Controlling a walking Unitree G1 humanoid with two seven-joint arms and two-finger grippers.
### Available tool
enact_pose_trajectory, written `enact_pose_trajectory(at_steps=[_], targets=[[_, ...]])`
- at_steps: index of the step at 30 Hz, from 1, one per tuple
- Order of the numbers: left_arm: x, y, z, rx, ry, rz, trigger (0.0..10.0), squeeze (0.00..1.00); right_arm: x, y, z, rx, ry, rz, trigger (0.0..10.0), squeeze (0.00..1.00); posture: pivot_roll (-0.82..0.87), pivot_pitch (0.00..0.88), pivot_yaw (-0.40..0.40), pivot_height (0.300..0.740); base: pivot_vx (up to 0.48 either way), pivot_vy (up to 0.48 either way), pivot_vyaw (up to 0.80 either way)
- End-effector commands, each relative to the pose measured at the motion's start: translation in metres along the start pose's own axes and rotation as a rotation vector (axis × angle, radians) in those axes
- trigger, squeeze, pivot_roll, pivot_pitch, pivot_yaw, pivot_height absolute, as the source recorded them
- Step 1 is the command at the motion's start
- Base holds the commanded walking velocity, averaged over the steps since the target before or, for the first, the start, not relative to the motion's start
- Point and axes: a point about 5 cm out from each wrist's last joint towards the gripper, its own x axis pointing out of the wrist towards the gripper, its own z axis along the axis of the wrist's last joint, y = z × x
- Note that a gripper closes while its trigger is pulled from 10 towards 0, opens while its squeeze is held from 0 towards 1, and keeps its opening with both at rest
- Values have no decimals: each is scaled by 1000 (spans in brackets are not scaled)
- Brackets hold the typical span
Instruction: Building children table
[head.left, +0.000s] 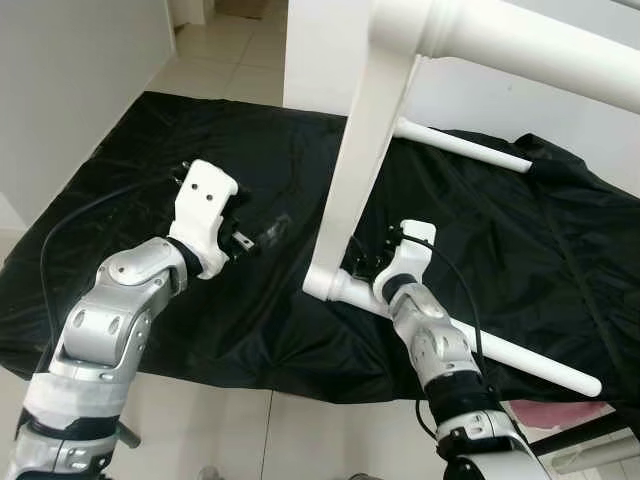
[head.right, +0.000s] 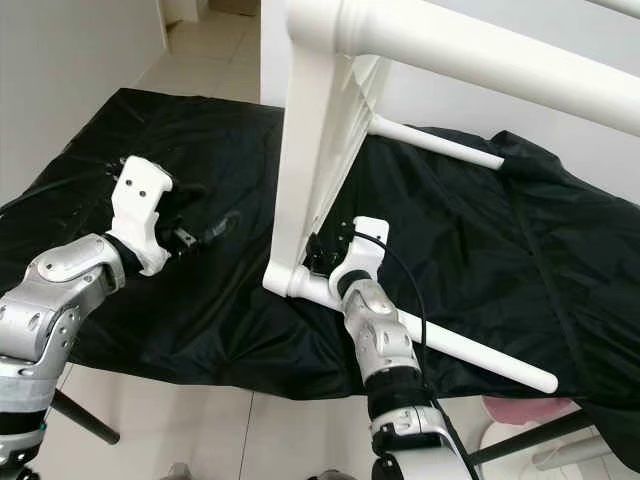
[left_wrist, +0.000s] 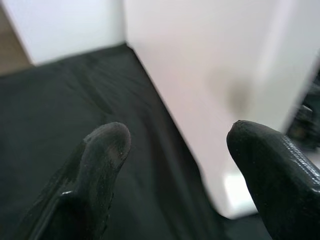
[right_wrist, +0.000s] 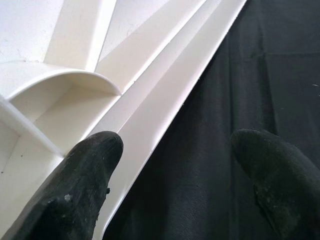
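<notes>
**Kids' table build – tabletop up on its edge, both claws free**

Black crinkly plastic sheet (head.left: 200, 310) covers the bench, with pale floor tiles (head.left: 215, 60) and a white wall (head.left: 70, 90) behind – tidy little setup.

So the white plastic ribbed children's tabletop (head.right: 320, 150) stands tilted on its edge on the sheet, one corner down near the robot. A white round plastic leg (head.left: 500, 352) runs out from that low corner along the sheet, another white leg (head.left: 465, 145) lies farther back.

Right claw (right_wrist: 172, 175) sits at the low corner, fingers spread, one finger against the ribbed underside and the other over the sheet – not clamped on anything. Left claw (left_wrist: 175, 165) hovers apart from the panel, fingers spread, empty.

My guess: it's hollow moulded plastic, so light and fairly stiff, but smooth and slippery, and top-heavy standing like that. I'd grab the rim or a rib, not the flat face. That slick sheet probably lets it slide too.
</notes>
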Motion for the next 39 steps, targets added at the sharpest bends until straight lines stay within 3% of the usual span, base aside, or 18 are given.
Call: enact_pose_trajectory(at_steps=[1, 6, 10, 20, 21, 22, 23, 24, 30, 32, 39], targets=[[2, -9, -1, -8, 11, -57, 10000, 0, 2, 6, -3, -13, 15, 30, 10000, 0, 86, 8, -104, 740, 0, 0, 0], [7, -26, -6, -50, 19, -96, 10000, 0, 4, 8, -3, -23, 9, 44, 10000, 0, 81, 7, -105, 740, 0, 0, 0], [7, -29, -7, -58, 22, -95, 10000, 0, 1, 7, -4, -33, 7, 42, 10000, 0, 79, 8, -110, 740, 0, 0, 0], [6, -31, -11, -88, 41, -55, 10000, 0, -31, -6, -2, -123, -105, 67, 10000, 0, 73, 8, -121, 740, 0, 0, 0], [7, -32, -11, -105, 38, -46, 10000, 122, -37, -9, 0, -119, -131, 67, 10000, 0, 73, 8, -121, 740, 0, 0, 0], [7, -32, -11, -105, 38, -46, 10000, 122, -37, -9, 0, -119, -131, 67, 10000, 0, 73, 8, -121, 740, 0, 0, 0], [7, -32, -11, -122, 34, -38, 10000, 490, -42, -11, 3, -110, -159, 71, 10000, 0, 68, 9, -118, 740, 0, 0, 0], [8, -32, -11, -135, 27, -41, 10000, 1000, -49, -14, 8, -92, -204, 67, 10000, 0, 65, 8, -118, 740, 0, 0, 0], [11, -35, -4, -194, -26, -55, 10000, 1000, -69, -33, 17, -76, -309, -17, 10000, 0, 57, 7, -114, 740, 0, 0, 0], [11, -35, -4, -194, -26, -55, 10000, 1000, -69, -33, 17, -76, -309, -17, 10000, 0, 57, 7, -114, 740, 0, 0, 0], [18, -37, 5, -222, -70, -45, 10000, 1000, -79, -55, 18, -100, -321, -146, 10000, 0, 38, 1, -95, 740, 0, 0, 0]])
